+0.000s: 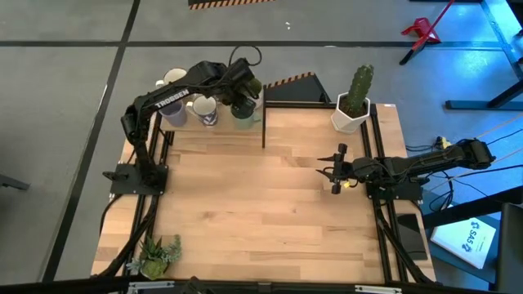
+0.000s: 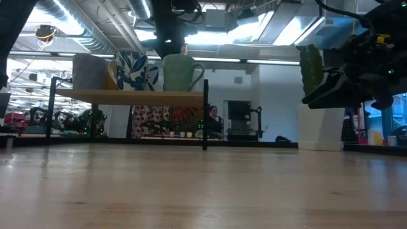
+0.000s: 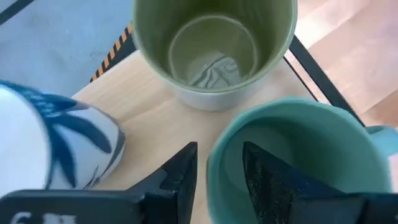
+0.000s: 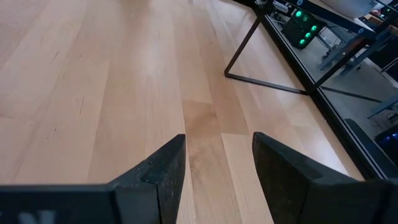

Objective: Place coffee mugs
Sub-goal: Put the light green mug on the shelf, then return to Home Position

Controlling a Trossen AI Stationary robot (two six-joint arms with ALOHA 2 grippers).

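Raised wooden shelf [image 1: 189, 129], at about eleven o'clock on the worktop [image 1: 270, 212]: the collecting place for the mugs, which stand upright on it in a tight cluster, apparently so that all will fit on the narrow board. Lavender mug [image 1: 172, 113] at the cluster's nine o'clock end; whitish mug [image 1: 175, 77] toward the back edge; a white mug with a blue leaf pattern [image 3: 53, 143] near the middle, beside another whitish one [image 1: 204, 106]. Olive-green mug [image 3: 214, 46], upright and empty, at the three o'clock end of the cluster, close to the dark post [image 1: 263, 114] that carries the shelf. Teal-green mug [image 3: 298, 162], just beside the olive one: the left claw [image 3: 217, 171] is open around its rim, one finger outside the wall and one inside, and the mug stands upright in the narrow gap among its neighbours. Handle [image 3: 380, 134] points away from the olive mug, so the bodies can sit close. White faceted pot with cactus [image 1: 353, 102], at one o'clock, apart from the mugs. Right claw [image 1: 333, 173], at three o'clock, waits low over bare wood with fingers spread and holding nothing, well clear of the shelf.
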